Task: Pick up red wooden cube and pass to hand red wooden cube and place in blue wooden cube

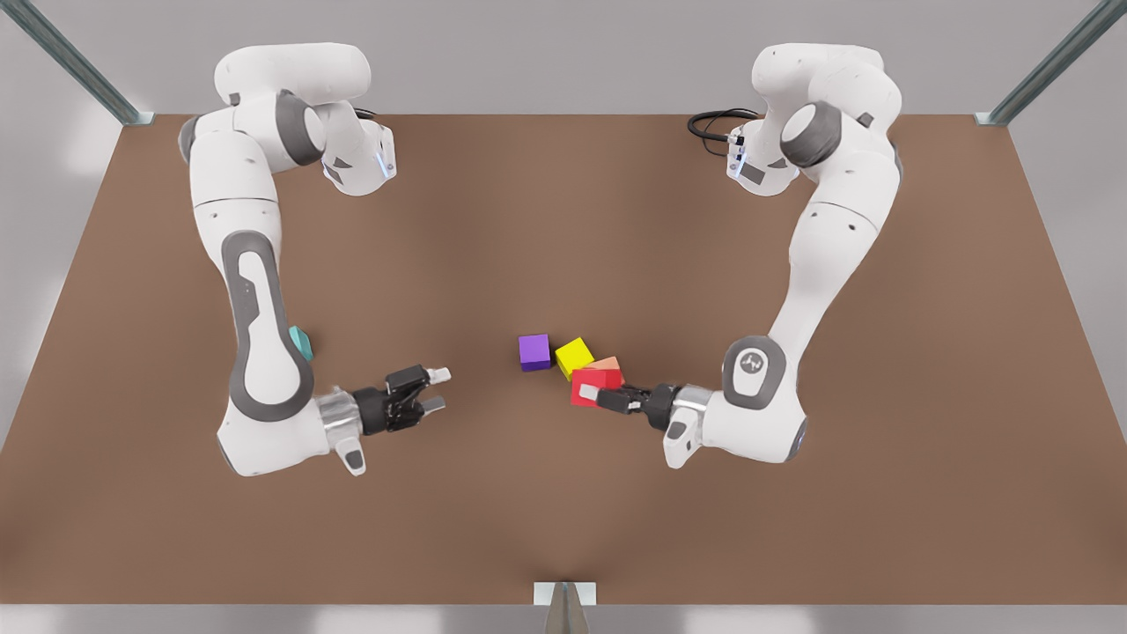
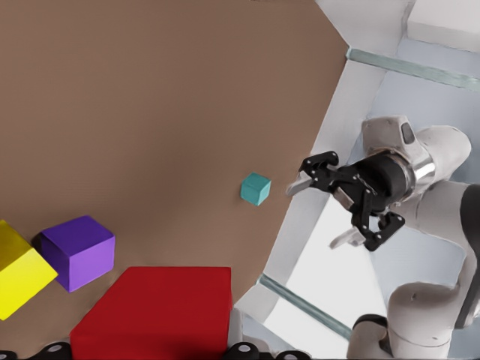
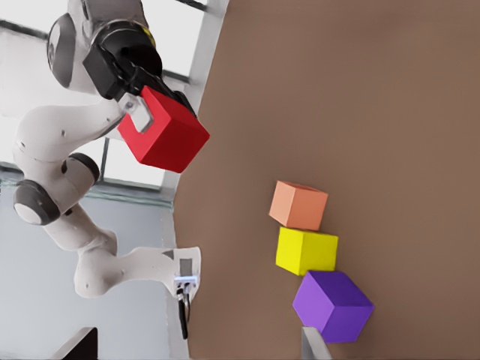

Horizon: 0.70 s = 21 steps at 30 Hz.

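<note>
While my left gripper (image 1: 600,396) holds the red wooden cube (image 1: 588,386), the pick-up stage reads as done. The jaws are closed onto the cube's opposite sides. In the right wrist view the cube (image 3: 166,131) appears lifted clear of the bench (image 1: 563,220), though I cannot confirm the gap beneath it. In the front view it hangs just in front of the salmon-orange cube (image 1: 607,364), with the yellow cube (image 1: 574,356) and purple cube (image 1: 534,351) in a row close beside it.

My right gripper (image 1: 440,389), the receiving hand, waits on the front view's left, well apart from the red cube. Its white-tipped fingers (image 1: 443,375) are spread wide and hold nothing. It points across the bench toward my left gripper.

The blue wooden cube (image 1: 301,343), teal in colour, rests on the bench beside my right forearm, which partly hides it in the front view. The left wrist view shows it (image 2: 256,188) standing alone, near the right gripper (image 2: 319,214).

Assessment: the first of three stages is complete. Outstanding are the handover, which needs the two grippers brought together over the bare middle of the bench, and the placement at the blue cube. Neither has begun, as far as I can judge.
</note>
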Tool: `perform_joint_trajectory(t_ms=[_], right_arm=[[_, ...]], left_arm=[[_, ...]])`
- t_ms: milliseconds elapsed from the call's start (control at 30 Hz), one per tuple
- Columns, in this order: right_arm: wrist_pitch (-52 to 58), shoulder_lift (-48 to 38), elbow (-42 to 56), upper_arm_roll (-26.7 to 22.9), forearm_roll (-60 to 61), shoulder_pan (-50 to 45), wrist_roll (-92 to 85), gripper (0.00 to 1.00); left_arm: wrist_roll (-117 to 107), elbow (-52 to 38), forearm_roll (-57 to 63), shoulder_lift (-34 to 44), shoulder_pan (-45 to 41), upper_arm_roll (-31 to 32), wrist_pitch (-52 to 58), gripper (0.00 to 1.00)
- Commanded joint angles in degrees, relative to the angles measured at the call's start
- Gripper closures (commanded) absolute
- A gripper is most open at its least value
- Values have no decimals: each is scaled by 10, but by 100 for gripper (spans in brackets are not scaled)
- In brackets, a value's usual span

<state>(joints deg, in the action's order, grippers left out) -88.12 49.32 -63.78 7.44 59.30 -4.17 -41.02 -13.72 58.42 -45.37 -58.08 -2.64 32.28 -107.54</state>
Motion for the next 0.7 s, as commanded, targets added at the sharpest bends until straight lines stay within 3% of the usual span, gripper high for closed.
perform_joint_trajectory(t_ms=[0,267,667], right_arm=[[-129,1,-3,2,56,-8,-767,0],[-152,24,-29,9,171,-56,-835,0],[-317,42,-27,23,257,-116,-828,0]], left_arm=[[-105,-3,-114,-12,0,2,-61,31],[258,-3,-147,-43,1,16,-64,31],[278,-1,-166,-53,-4,18,-94,33]])
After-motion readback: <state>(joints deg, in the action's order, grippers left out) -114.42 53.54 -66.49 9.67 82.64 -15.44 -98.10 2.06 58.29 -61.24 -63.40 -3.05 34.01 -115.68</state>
